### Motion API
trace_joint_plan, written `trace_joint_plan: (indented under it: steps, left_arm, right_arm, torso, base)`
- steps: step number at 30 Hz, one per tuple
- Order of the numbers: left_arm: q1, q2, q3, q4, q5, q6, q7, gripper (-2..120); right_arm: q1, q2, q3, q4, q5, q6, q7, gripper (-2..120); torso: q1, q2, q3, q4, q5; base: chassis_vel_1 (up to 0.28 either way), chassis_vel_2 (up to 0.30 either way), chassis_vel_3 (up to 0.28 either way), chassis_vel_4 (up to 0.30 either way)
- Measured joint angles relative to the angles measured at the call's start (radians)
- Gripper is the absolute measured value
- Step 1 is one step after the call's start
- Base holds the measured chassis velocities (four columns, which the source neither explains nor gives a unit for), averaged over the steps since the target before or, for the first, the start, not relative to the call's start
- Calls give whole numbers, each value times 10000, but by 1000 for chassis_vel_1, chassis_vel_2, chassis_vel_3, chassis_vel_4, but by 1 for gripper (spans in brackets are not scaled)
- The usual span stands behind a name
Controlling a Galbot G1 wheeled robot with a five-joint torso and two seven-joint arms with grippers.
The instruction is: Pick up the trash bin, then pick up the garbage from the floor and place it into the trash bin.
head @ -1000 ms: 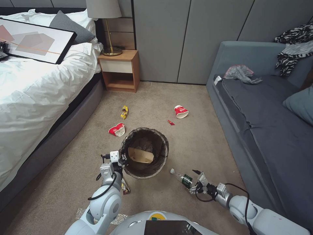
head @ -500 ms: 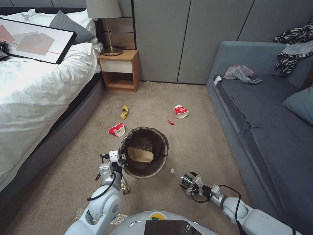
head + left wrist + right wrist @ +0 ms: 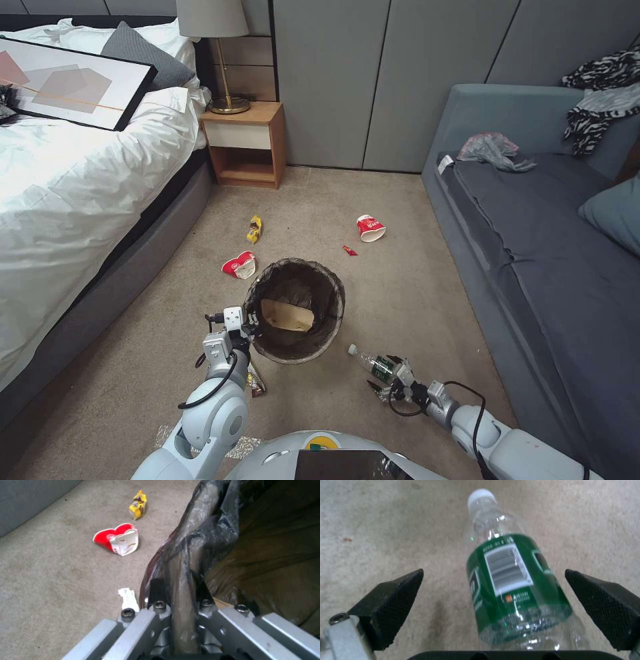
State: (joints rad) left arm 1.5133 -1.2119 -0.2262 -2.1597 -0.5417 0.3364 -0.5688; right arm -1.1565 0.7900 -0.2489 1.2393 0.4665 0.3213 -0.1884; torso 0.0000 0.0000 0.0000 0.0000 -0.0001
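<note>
Left gripper (image 3: 248,328) clamped on bin (image 3: 297,310) rim, lower center. Right gripper (image 3: 385,375) spread wide around bottle (image 3: 372,363), lower right, not squeezing yet.

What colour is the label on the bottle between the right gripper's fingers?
Green, with a white barcode patch, on the clear bottle with a white cap. The right wrist view shows it best.

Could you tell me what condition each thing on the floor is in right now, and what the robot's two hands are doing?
Trash bin: upright, rim clamped, tan paper bag inside.
Left gripper: shut on the bin's rim.
Right gripper: fingers open, straddling the bottle.
Plastic bottle: lying on the carpet, capped, not gripped.
Crushed red cup: flattened on the carpet.
Other red cup: tipped on its side.
Yellow wrapper: crumpled on the carpet.
</note>
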Motion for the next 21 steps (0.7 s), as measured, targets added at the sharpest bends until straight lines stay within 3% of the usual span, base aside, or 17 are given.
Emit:
trace_joint_plan:
  steps: [15,21]
  left_arm:
    - [-51,-25,41,55,-6,-3,-2,0]
    - [-83,2,35,67,-15,-11,-1,0]
  right_arm:
    - [180,383,118,-842,-198,234,-82,99]
    - [204,446,150,-822,-237,277,-64,75]
  torso:
    - [0,0,0,0,1]
    - [0,0,0,0,1]
  base:
    - [0,0,0,0]
    - [0,0,0,0]
